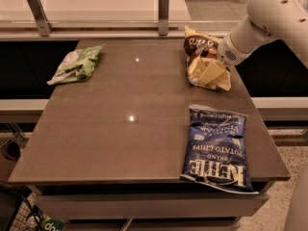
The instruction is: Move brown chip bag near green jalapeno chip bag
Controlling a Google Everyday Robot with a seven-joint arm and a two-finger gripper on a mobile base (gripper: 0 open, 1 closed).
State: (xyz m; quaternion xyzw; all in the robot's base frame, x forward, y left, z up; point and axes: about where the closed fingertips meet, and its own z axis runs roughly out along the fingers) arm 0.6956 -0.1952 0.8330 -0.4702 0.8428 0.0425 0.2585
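Robot hand meets brown chip bag at the desk's far right corner.
The hand touches the bag's right edge, though whether it has taken hold cannot be told. A firm grip on the crumpled upper part and a lift clear of the desk would probably serve best, since the green jalapeno chip bag lies well apart, far left.

The robot's smooth, rounded white plastic arm is showing thick tubular segments, a small dark dot on its shell and a grey speckled patch at the wrist. It is narrowing toward the gripper, at the view's upper right.
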